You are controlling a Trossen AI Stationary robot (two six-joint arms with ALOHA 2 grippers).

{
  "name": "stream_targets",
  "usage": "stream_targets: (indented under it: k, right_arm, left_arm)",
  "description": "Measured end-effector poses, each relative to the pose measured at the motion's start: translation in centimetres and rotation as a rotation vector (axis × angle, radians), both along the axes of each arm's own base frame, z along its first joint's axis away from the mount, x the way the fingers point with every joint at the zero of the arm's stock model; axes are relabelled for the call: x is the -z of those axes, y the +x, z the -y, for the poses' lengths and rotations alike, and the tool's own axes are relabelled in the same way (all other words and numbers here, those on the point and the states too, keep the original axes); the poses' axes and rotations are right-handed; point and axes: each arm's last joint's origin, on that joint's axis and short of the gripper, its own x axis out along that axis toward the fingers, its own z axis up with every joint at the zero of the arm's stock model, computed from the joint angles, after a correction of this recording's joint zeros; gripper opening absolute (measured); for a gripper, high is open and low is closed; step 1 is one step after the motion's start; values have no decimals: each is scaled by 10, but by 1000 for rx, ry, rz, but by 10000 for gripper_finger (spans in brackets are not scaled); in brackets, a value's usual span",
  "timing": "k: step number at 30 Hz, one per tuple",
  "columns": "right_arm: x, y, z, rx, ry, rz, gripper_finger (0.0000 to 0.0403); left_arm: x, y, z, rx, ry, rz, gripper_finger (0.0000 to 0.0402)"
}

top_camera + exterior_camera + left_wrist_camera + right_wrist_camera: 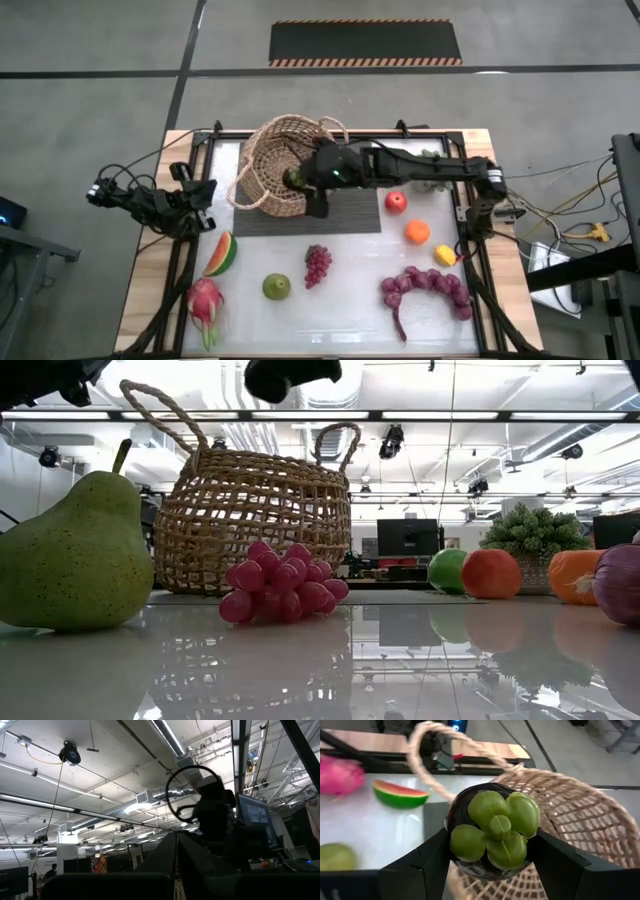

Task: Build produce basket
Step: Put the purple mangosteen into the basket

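High view looks straight down on the pale counter point(350, 290): the right claw point(300, 180) reaches in from the right edge to the mouth of the round tan woven wicker basket point(268, 165), upper middle of the frame, which stands upright with its opening facing up. Right wrist view shows what that one cannot: the claw's two dark fingers point(417, 862) are closed on a dark round fruit with a four-lobed green cap point(495, 830), held just at the basket's rim point(580, 820); in the overhead it is only a green speck.

Left claw point(205, 205) sits idle at the left edge, beside the basket; it is shut, and its own wrist view points up at the ceiling.

Counted from above: one watermelon slice point(222, 253), one pink dragon fruit point(204, 303), one green pear point(276, 287), one small bunch of red grapes point(317, 264), one long curved string of purple onions, one red apple point(396, 202), one orange point(417, 232), one lemon point(444, 255).

Low view adds a green apple point(447, 570) and a spiky grey-green leafy clump point(535, 535) at the right, both largely hidden under the arm from above. There the pear point(75, 555) fills the left and a purple shape is cut off at the right edge.
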Motion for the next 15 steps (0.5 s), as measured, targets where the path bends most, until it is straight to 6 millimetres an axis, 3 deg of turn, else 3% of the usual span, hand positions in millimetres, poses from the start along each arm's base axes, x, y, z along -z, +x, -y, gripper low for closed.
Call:
stream_targets:
  k: [5,15]
  right_arm:
    - [6,23,16,13,-31,-12,233]
    - [45,56,63,94,-35,-103,233]
  left_arm:
    - [0,0,0,0,0,0,0]
    - [0,0,0,0,1,-1,0]
